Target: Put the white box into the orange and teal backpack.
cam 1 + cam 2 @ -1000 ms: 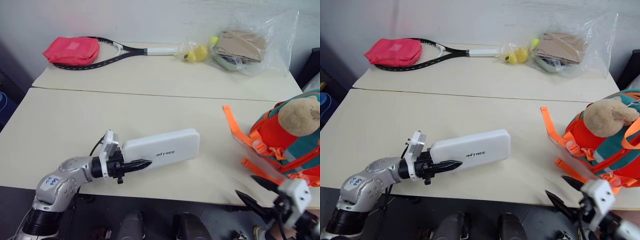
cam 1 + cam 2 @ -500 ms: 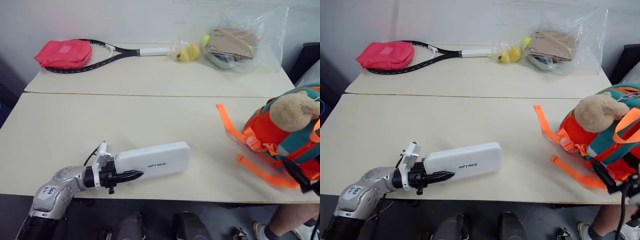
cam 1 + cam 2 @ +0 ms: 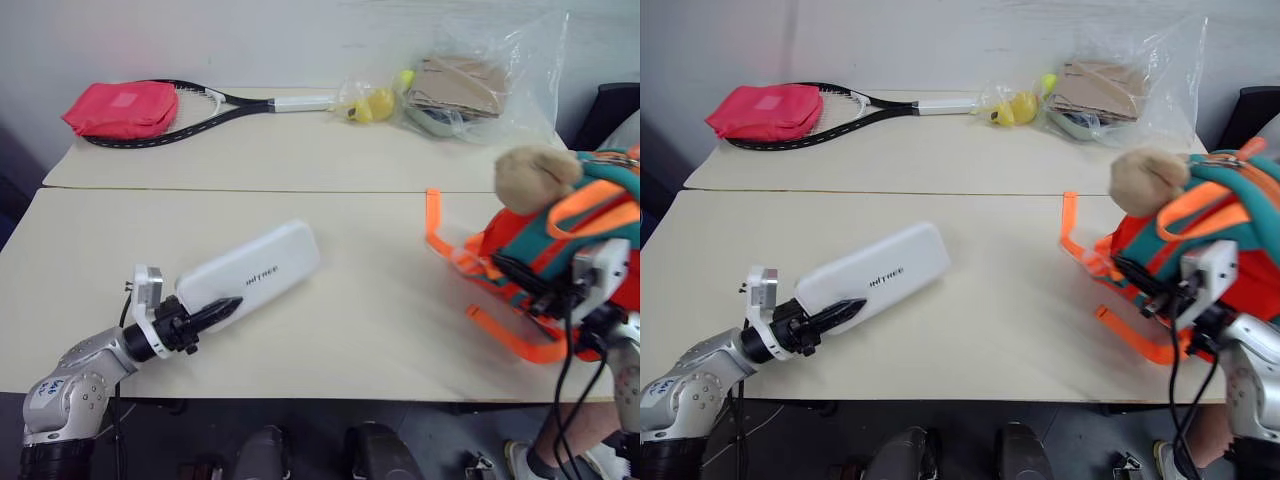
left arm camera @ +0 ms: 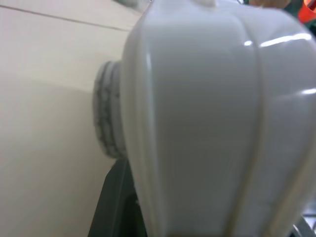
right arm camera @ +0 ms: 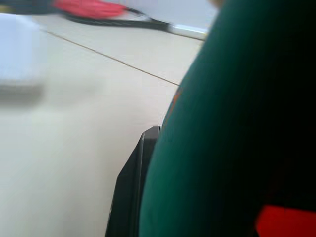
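Note:
The white box (image 3: pixel 250 270) with dark lettering lies slanted over the near table. My left gripper (image 3: pixel 222 306) is shut on its near end, and the left wrist view has the box (image 4: pixel 212 113) right up close. The orange and teal backpack (image 3: pixel 535 240) stands tipped at the table's right edge, with a tan plush toy (image 3: pixel 525 168) on top. My right gripper (image 3: pixel 512 272) is pressed into its front side, shut on the fabric. In the right wrist view a black finger (image 5: pixel 132 187) lies against teal cloth (image 5: pixel 237 123).
Orange straps (image 3: pixel 438 232) trail from the backpack onto the table. On the far table lie a pink-red pouch (image 3: pixel 118 105), a tennis racket (image 3: pixel 225 100), yellow balls (image 3: pixel 375 103) and a clear plastic bag of cardboard (image 3: pixel 470 85). A seam (image 3: pixel 250 190) divides the two tables.
My right gripper came up from below the table edge, reached the backpack and closed; the backpack tipped up towards the left. My left gripper swung left with the box, which now angles more steeply.

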{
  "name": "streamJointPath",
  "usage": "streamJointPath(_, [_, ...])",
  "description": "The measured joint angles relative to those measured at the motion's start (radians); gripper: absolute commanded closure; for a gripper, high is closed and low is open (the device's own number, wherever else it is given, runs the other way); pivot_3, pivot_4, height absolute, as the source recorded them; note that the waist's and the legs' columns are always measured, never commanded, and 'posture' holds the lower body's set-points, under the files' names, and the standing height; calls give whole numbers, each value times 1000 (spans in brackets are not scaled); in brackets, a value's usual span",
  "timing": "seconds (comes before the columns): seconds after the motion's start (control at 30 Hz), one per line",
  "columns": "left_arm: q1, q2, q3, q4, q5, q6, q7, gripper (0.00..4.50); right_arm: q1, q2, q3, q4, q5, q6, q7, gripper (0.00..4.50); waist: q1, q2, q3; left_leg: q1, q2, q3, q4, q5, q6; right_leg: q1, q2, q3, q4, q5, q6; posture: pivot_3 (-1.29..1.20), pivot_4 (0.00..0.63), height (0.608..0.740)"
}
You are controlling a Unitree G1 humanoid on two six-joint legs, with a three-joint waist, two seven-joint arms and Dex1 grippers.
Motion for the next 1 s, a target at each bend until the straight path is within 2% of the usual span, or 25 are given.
streamJointPath(0.13, [-68,-27,64,18,-23,-4,96,3204,-153,34,144,-25,14,54,63,4463,1,-3,2,-1,0,-1,0,1,-1,0,0,-1,0,0,0,0,150,740])
streamJointPath(0.2, [-88,-27,89,38,-27,-4,126,3204,-235,85,223,-33,32,108,89,4463,-7,-3,2,-1,0,0,0,2,-5,-1,0,-1,-1,0,0,0,150,740])
streamJointPath(0.33, [-122,-30,98,41,-30,-4,159,3204,-308,141,332,-123,108,199,125,4463,-2,-4,2,-5,0,-1,-1,3,-6,-4,0,-2,1,0,0,0,150,740])
streamJointPath(0.5, [-123,-35,155,26,-94,10,200,3204,-317,85,329,-254,288,383,132,4463,10,-5,2,-21,0,-3,10,-2,-1,-14,-1,-3,2,0,1,0,150,740])
streamJointPath(0.57, [-105,-29,200,-13,-174,47,209,3204,-297,50,302,-276,367,459,119,4463,14,-5,2,-25,0,-5,16,-5,1,-15,-1,-4,2,1,1,0,150,740])
streamJointPath(0.67, [-53,25,271,-102,-305,97,185,3204,-239,-11,277,-267,362,483,121,4463,17,-7,2,-27,-1,-6,19,-5,2,-14,-2,-4,1,1,2,0,150,740])
streamJointPath(0.73, [-47,64,296,-161,-341,96,163,3204,-230,-16,271,-249,346,486,103,4463,17,-7,2,-27,-2,-6,20,-4,3,-14,-3,-4,-1,1,3,0,150,740])
streamJointPath(0.83, [-82,117,277,-233,-341,86,137,3204,-252,-17,266,-239,354,512,84,4463,22,-6,2,-27,-3,-6,20,-1,3,-14,-3,-4,0,2,4,0,150,740])
streamJointPath(1.0, [-204,161,102,-221,-208,24,67,3204,-248,-58,276,-225,325,520,143,4463,25,-6,2,-25,-3,-7,17,1,1,-14,-2,-5,1,3,3,0,150,740])
